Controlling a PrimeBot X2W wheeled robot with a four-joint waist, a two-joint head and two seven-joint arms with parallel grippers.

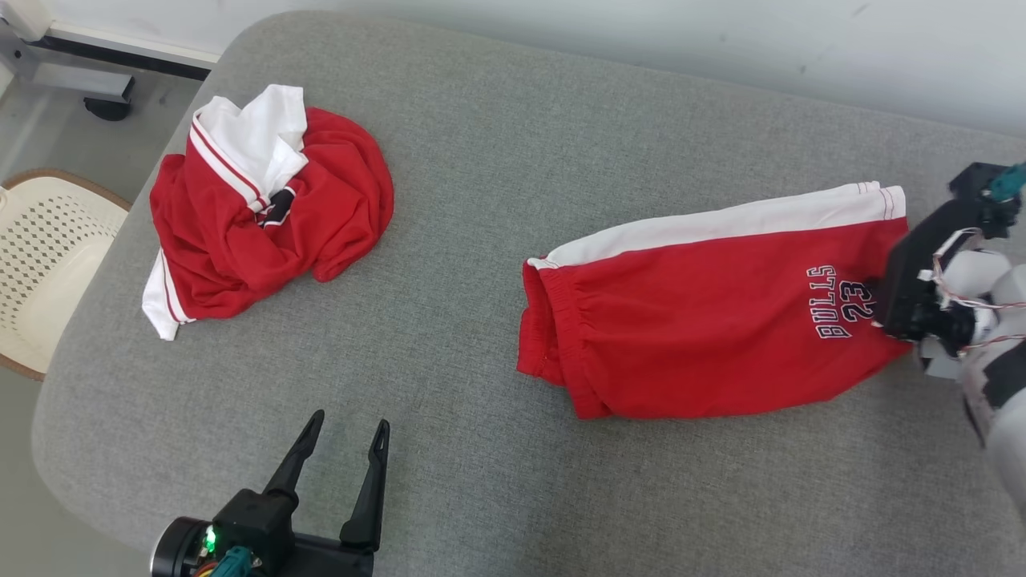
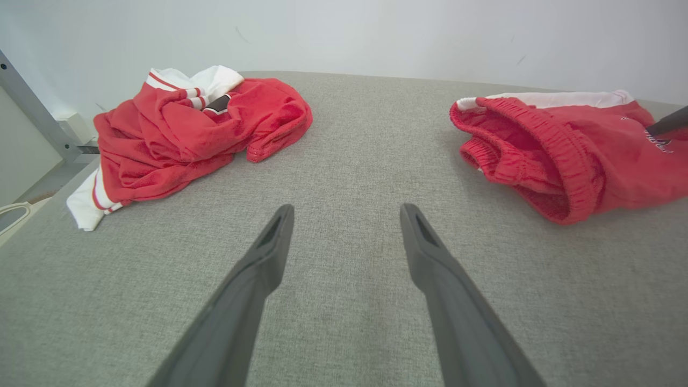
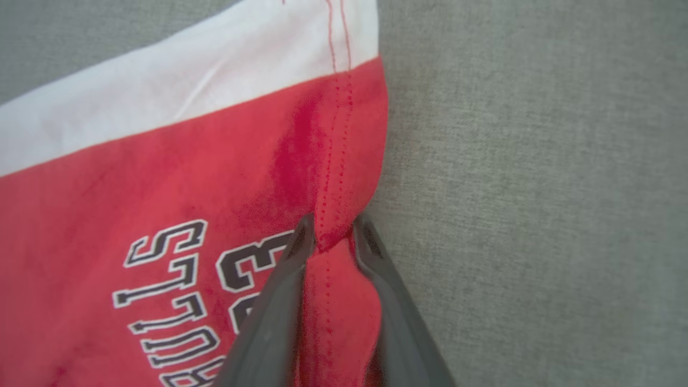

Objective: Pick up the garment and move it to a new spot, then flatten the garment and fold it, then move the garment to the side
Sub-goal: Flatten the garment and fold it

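Table (image 1: 497, 200): wide, rounded corners, covered in grey woven cloth w/ a fine grain. Shorts (image 1: 705, 320) lie flat on its R half. Their long axis runs L–R across the head view, slightly tilted. The gathered elastic waistband points L toward table centre and gapes open; the leg hem points R. Soft red knit, white stripe along the far edge, "BULLS 23" in dark outlined letters near the hem, turned sideways. Jersey (image 1: 264, 216), red w/ white trim, is crumpled in a rounded heap at far L, well apart from the shorts. White perforated plastic basket (image 1: 48, 248) stands beside the table's L edge. L gripper (image 1: 350, 420) hovers over bare cloth near the front edge, fingers spread wide, holding nothing. R gripper (image 3: 333, 228) pinches a puckered ridge of the shorts' stitched hem.
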